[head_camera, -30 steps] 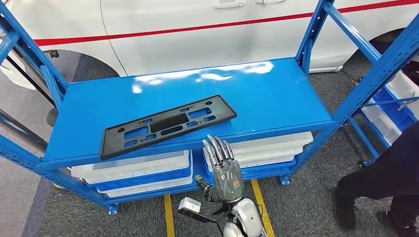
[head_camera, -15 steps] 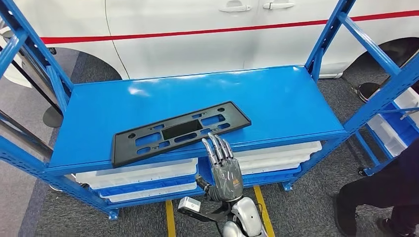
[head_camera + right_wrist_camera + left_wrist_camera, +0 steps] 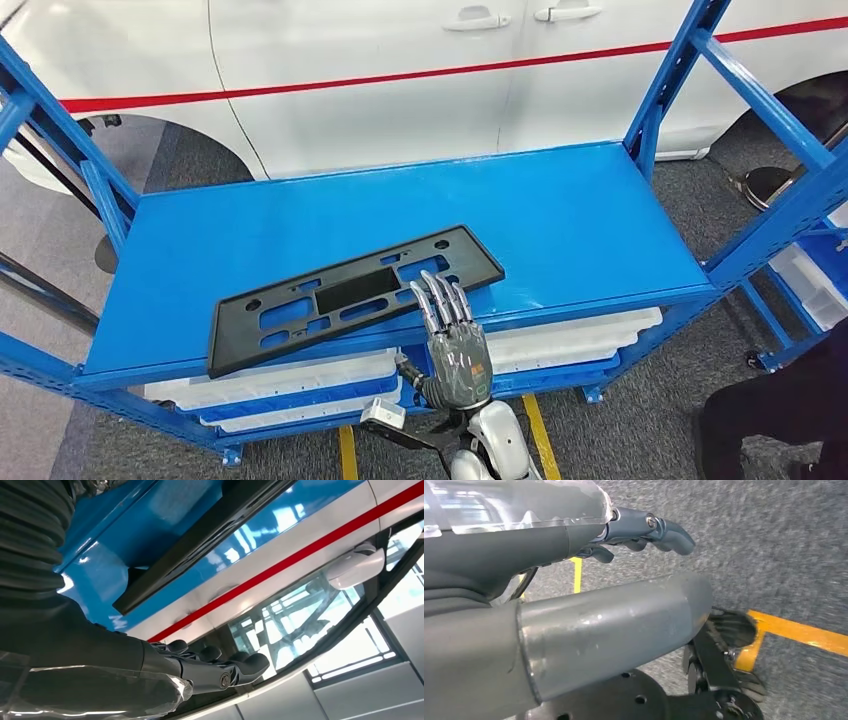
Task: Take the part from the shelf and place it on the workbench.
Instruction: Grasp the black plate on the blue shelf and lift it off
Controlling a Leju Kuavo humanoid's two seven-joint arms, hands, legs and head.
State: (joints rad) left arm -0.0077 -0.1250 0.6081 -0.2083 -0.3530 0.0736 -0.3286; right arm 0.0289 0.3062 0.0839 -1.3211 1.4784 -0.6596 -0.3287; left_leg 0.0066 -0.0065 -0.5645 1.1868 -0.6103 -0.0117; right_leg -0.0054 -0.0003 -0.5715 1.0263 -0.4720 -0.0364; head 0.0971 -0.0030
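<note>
One right robot hand (image 3: 455,345) open, fingers over part (image 3: 352,295)

one black part (image 3: 352,296) on one blue shelf (image 3: 560,210), white and blue trays (image 3: 270,378) below, one white car (image 3: 400,60) behind.

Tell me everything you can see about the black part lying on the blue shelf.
The black part is a long flat rectangular plate, matte like plastic, with oblong cutouts and small round holes. It lies flat and askew on the blue shelf, near the front edge, one corner about at it. The right hand reaches up with fingers extended over its near edge; contact cannot be told.
</note>
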